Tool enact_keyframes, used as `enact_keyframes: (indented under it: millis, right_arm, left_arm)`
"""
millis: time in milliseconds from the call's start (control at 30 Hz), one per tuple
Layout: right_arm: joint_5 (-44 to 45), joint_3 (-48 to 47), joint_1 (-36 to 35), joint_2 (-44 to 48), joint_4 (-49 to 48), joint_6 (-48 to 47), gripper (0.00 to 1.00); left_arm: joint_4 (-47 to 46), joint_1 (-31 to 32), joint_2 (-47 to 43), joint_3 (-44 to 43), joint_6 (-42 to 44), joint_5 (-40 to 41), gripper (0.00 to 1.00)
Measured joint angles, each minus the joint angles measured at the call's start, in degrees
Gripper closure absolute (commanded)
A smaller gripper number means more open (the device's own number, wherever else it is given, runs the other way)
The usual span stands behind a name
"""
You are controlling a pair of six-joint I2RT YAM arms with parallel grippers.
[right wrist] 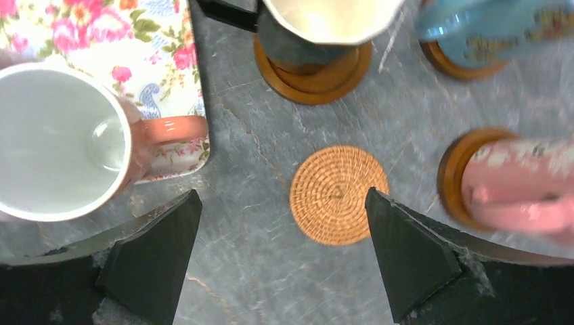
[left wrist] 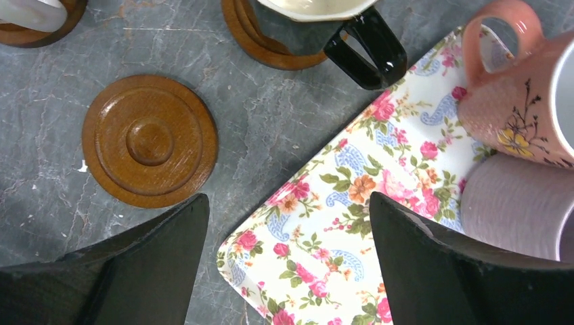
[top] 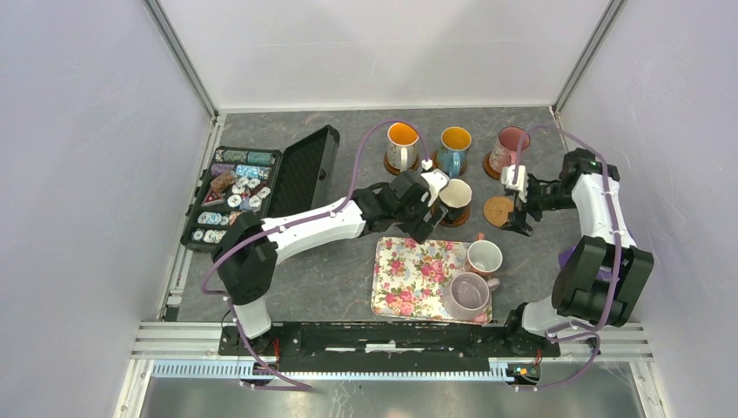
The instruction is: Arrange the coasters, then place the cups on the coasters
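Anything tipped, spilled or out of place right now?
Nothing tipped or spilled. Two mugs are off coasters: the lilac mug on the floral tray and the pink mug at its edge. The woven coaster and one brown coaster sit bare.

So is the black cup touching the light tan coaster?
Apart. The right wrist view shows bare grey table between the black cup, on its own brown coaster, and the tan coaster.

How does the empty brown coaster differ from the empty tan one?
The brown coaster is dark and smooth with raised rings and a central knob; the tan coaster is lighter with a fine woven spiral. The brown coaster shows in the left wrist view, the tan coaster in the right wrist view. Both are round, lie flat on the table and stand bare.
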State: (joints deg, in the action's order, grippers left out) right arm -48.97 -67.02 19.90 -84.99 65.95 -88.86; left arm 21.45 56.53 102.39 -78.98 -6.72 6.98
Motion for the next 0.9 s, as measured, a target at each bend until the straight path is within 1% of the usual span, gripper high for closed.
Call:
enact_keyframes:
  millis: [67,167,300,433,533,700,900]
  right_arm:
    - [0.94,0.46,-1.88,0.48,1.53,-8.17,0.01]
    - [2.78,2.56,-4.13,1.68,2.86,-18.01,0.01]
    - [5.38,5.95,-5.49,2.93,4.22,-25.00,0.01]
    - [8.00,9.68,-6.08,4.55,4.66,-27.82,0.01]
    - [9.77,11.34,-6.84,5.64,4.87,-27.82,0.02]
    - [11.58,12.28,-8.31,5.90,4.90,-27.82,0.02]
    - [11.72,12.31,-11.19,5.88,4.87,-27.82,0.02]
  left_arm:
    - [-0.37,-0.55,-0.74,0.81,0.90,-1.99,0.04]
    - [-0.44,-1.51,-1.57,1.62,1.90,-5.18,0.04]
    - [-0.59,-2.54,-2.23,1.81,2.86,-7.41,0.04]
    - [-0.59,-3.10,-2.54,1.81,2.97,-8.22,0.04]
    - [-0.57,-3.23,-2.54,1.81,2.97,-8.79,0.04]
    - [-0.57,-3.43,-2.54,1.81,2.97,-9.14,0.04]
    - [-0.57,-3.69,-2.54,1.81,2.97,-9.16,0.04]
